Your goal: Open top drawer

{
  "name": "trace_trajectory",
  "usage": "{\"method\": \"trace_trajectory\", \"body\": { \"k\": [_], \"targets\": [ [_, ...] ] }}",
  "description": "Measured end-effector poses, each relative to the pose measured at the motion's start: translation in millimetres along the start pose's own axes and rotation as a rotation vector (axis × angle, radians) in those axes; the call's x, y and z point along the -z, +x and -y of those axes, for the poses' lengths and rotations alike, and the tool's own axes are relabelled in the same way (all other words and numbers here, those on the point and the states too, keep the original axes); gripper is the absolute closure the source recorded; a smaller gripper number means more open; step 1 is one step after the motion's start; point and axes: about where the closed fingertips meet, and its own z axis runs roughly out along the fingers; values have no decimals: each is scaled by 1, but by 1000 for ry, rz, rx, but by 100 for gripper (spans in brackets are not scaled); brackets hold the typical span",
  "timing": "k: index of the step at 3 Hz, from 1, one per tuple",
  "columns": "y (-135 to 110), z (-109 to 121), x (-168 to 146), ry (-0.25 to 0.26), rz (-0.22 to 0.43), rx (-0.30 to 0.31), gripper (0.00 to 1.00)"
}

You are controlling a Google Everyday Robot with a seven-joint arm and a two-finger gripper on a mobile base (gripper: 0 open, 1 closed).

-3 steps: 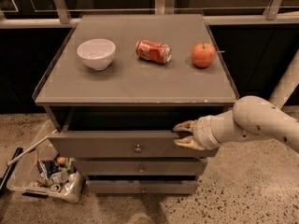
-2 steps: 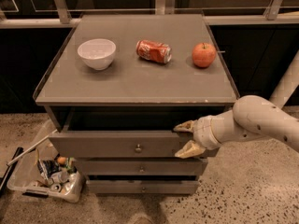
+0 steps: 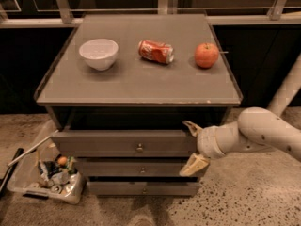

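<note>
The top drawer (image 3: 108,143) is the widest grey front under the cabinet top, with a small round knob (image 3: 139,148) at its centre. It stands pulled out a little, with a dark gap above it. My gripper (image 3: 192,146) is at the right end of the drawer front. Its fingers are spread wide open: one fingertip (image 3: 190,125) is at the front's top right corner, and the other hangs lower, level with the second drawer (image 3: 117,168). It holds nothing. My white arm (image 3: 263,132) comes in from the right.
On the cabinet top (image 3: 141,84) are a white bowl (image 3: 99,53), a red can (image 3: 155,51) on its side and a red apple (image 3: 207,55). A third drawer (image 3: 141,188) is lowest. A clear bin of rubbish (image 3: 49,178) sits on the floor at left. A railing runs behind.
The gripper's lower finger has swung down, so the fingers are spread wider than before. The drawer has stayed where it was, and the arm has moved a little down and to the right.
</note>
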Motion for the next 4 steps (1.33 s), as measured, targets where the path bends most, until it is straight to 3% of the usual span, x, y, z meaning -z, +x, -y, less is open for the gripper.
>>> {"method": "trace_trajectory", "body": {
  "k": [3,4],
  "targets": [
    [-15,7,13,0,0,0,89],
    [-16,7,15,0,0,0,100]
  ]
}}
